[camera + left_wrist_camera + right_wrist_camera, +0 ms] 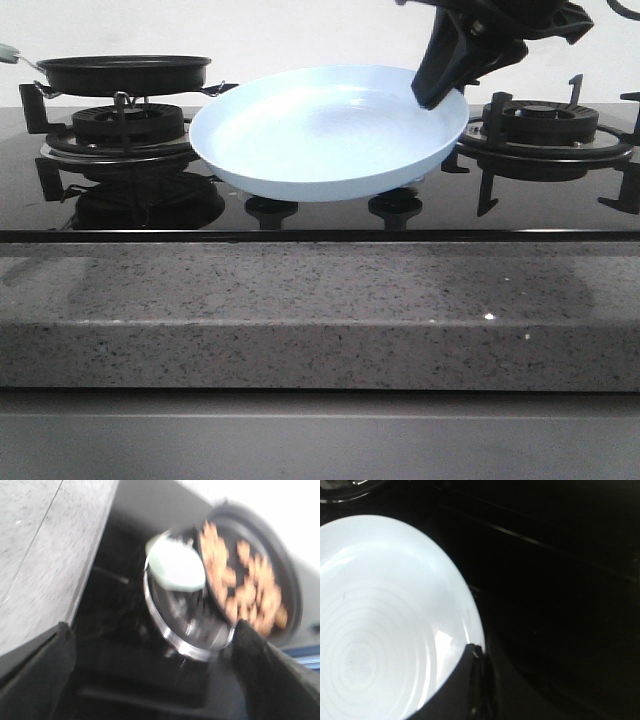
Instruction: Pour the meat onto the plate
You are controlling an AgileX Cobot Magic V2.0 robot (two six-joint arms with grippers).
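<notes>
Jaws of our right gripper (437, 98) pinch the plate (320, 135) rim, holding it lifted between the burners, front view; the frying pan (122, 72) sits on the left burner.

Left wrist view (blurred): our left gripper (150, 645) jaws spread wide, holding nothing; meat (242, 582) heaped in the pan beyond.

Right wrist view: plate bare. We judge we should grasp the pan handle (176, 569) squarely, then tilt slowly over the plate's middle.

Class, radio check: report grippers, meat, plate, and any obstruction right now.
Right gripper shut on plate rim, plate held above hob. Left gripper open near the pan handle. Meat in pan. Nothing between.
</notes>
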